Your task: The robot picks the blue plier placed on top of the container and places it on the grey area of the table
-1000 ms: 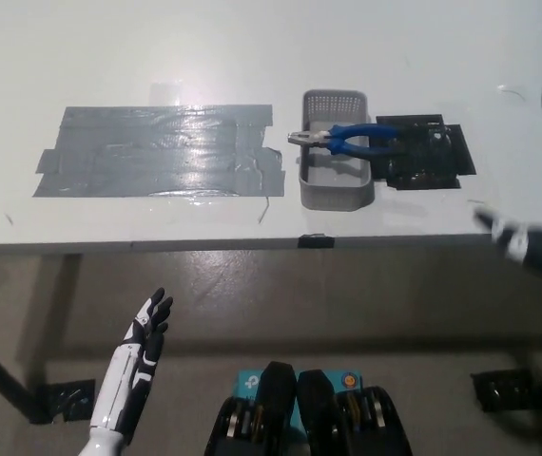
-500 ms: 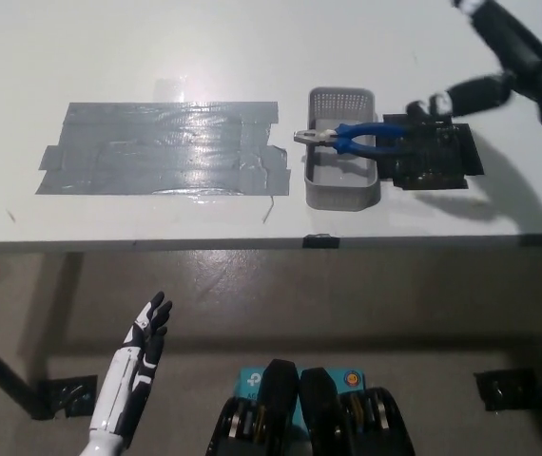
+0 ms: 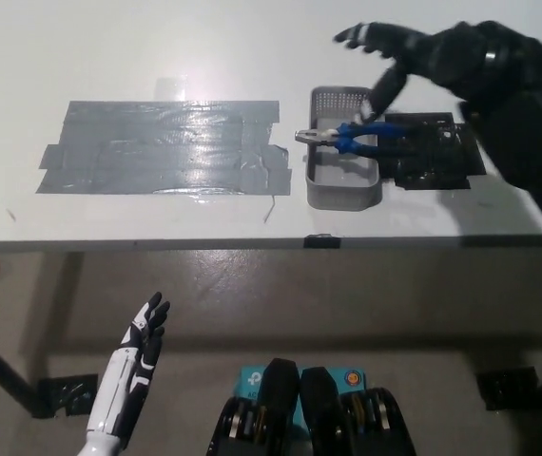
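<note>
The black right hand [image 3: 421, 59] hangs with fingers spread and holding nothing — just below its fingertips the blue plier [image 3: 347, 140] lies across the rim of the grey container [image 3: 342, 191], handles reaching over the black patch [image 3: 435, 157]. The grey area [image 3: 162, 148] lies well off to that hand's left — the white left hand [image 3: 145, 328] rests open, low beneath the table [image 3: 109, 57] edge.

The black right hand [image 3: 414, 57] reaches in at upper right, fingers spread apart; the white left hand [image 3: 143, 337] rests open at lower left.

Right hand [image 3: 414, 59] now over blue plier [image 3: 347, 139]
</note>
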Available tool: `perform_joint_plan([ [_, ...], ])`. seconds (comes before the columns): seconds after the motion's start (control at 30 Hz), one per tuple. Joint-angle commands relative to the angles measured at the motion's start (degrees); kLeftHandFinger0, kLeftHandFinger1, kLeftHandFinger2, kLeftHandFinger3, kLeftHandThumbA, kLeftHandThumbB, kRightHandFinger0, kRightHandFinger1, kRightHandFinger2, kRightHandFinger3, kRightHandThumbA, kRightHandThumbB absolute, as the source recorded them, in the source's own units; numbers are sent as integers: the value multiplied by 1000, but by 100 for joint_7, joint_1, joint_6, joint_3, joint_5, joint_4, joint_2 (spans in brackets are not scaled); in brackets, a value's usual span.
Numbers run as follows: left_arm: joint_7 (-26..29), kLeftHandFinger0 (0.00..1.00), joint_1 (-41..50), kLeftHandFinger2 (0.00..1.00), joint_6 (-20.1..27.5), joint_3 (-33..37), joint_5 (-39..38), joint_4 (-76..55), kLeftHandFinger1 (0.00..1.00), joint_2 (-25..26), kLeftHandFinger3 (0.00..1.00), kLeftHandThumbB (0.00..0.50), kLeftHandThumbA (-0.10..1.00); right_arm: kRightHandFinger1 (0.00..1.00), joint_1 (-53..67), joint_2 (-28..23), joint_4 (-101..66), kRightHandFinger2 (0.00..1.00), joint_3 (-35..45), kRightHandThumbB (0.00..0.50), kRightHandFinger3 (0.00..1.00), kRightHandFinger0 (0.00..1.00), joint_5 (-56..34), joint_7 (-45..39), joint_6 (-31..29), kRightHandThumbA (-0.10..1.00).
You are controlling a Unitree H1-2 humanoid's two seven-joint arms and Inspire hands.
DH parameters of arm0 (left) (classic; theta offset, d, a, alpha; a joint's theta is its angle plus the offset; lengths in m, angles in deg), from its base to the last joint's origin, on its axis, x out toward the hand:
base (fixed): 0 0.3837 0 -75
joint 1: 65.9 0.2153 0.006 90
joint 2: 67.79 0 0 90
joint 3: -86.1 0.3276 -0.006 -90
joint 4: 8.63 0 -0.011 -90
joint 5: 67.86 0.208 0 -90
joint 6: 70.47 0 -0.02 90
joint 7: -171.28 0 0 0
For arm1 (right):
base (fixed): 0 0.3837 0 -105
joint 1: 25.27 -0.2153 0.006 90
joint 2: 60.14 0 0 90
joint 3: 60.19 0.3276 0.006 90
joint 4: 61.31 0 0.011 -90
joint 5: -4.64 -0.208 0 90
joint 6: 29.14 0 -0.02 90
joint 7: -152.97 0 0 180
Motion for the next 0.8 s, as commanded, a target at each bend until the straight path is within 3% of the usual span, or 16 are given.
perform_joint_plan([
  [0.0,95,1000,25,1000,201,-23,77,-198,1000,55,1000,128,1000,1000,-564,167,322,1000,-75,383,1000,1000,239,-50,-194,1000],
  [0.17,78,1000,7,1000,180,-25,88,-223,1000,79,1000,128,1000,1000,-708,465,783,1000,-297,359,1000,1000,490,161,-404,1000],
  [0.37,90,1000,-16,1000,175,-40,75,-254,1000,69,1000,125,1000,1000,-716,575,1050,1000,-484,413,1000,1000,762,417,-530,1000],
  [0.53,70,1000,-32,1000,197,-53,25,-248,1000,84,1000,138,1000,1000,-692,555,1170,1000,-664,361,1000,1000,1018,468,-510,1000],
  [0.77,38,1000,-4,1000,213,-60,-50,-269,1000,107,1000,145,1000,1000,-684,482,1305,1000,-617,369,1000,1000,1066,425,-625,1000],
])
